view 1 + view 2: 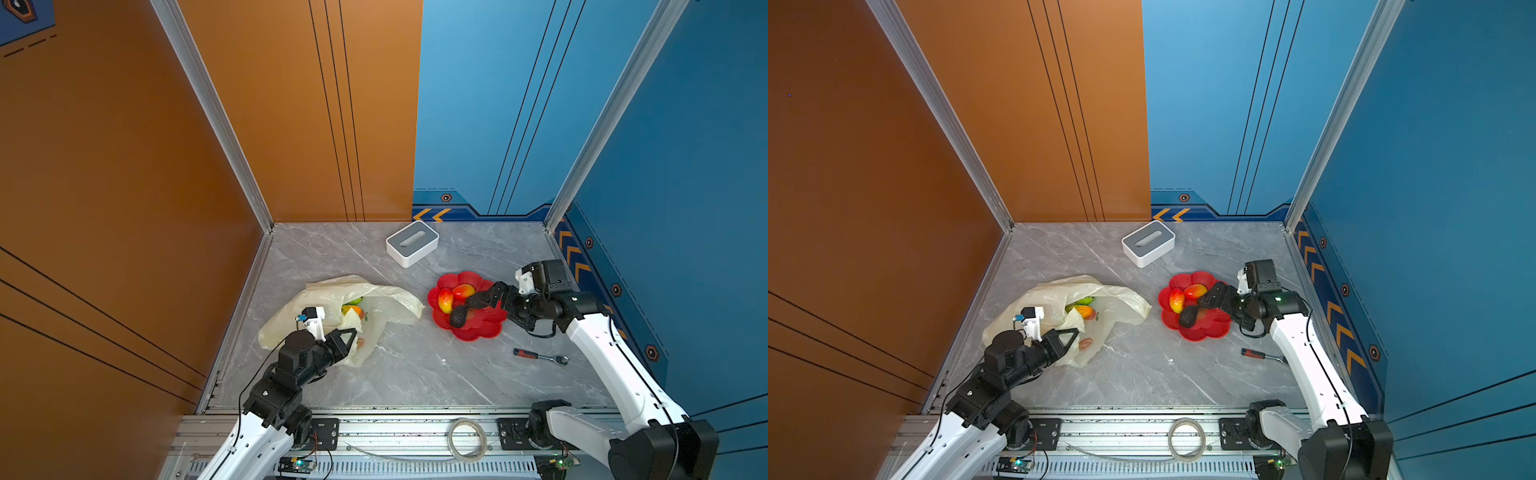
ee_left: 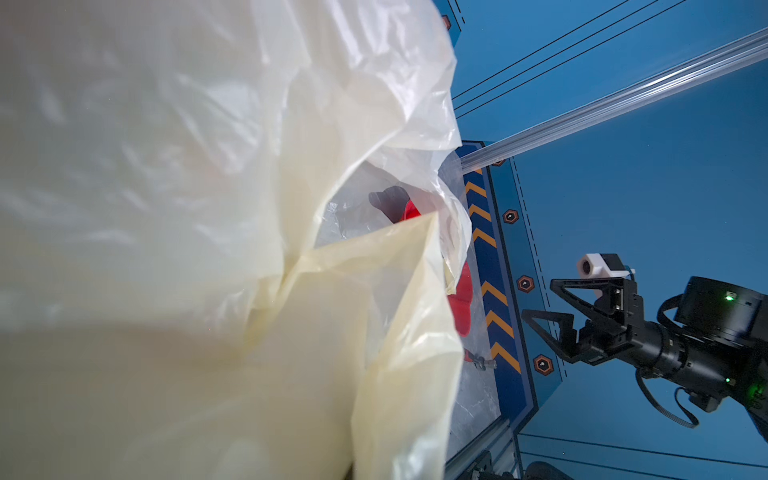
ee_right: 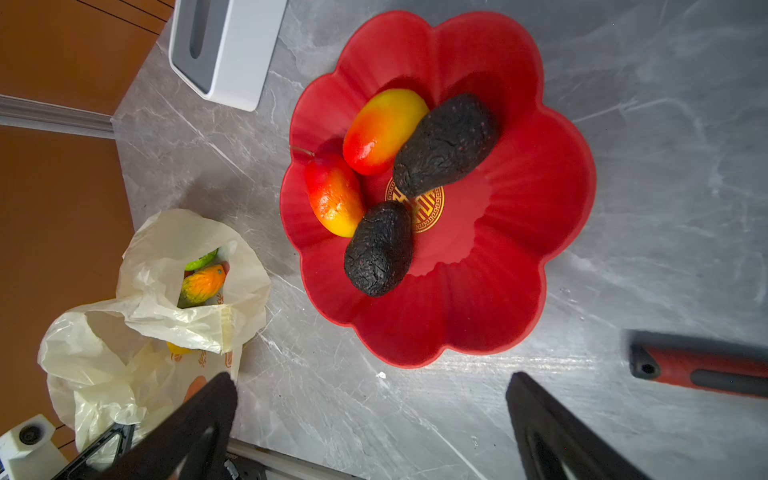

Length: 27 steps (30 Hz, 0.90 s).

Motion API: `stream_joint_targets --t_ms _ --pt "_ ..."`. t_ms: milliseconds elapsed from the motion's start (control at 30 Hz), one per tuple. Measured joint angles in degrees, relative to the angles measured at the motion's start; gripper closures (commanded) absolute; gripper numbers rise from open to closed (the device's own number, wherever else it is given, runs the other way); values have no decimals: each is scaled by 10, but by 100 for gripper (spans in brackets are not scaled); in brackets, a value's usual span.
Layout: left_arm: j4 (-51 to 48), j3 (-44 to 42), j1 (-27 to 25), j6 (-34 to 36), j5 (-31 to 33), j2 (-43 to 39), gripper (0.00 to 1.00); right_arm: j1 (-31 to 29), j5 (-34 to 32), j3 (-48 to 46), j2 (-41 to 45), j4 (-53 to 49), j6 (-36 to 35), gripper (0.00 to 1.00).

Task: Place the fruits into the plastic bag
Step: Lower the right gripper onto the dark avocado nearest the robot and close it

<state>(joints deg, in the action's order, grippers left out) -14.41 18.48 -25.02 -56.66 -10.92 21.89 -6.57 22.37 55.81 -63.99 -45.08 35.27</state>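
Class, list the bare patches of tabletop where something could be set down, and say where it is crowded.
Bare: the wide front stretch of table between plastic bag, red dish and ratchet; the back corner left of the white box. Crowded: the dish, four fruits by the open right gripper.

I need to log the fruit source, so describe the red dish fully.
The red dish is flower-shaped with scalloped petal lobes, glossy like plastic, with a round gold emblem at its centre. It sits flat on the grey marbled table, right of the plastic bag in both top views. Inside lie two red-yellow mangoes and two dark bumpy avocados, clustered toward one side. The open right claw hangs above it, apparently not touching.
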Motion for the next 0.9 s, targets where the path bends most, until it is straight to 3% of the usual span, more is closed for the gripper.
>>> stream_joint_targets --t_ms 433,900 --pt "-24 0 0 1 -7 -23 100 -55 -10 -13 -43 13 38 8" --pt "-61 38 0 14 -11 -17 100 -93 -41 38 -191 20 35 17"
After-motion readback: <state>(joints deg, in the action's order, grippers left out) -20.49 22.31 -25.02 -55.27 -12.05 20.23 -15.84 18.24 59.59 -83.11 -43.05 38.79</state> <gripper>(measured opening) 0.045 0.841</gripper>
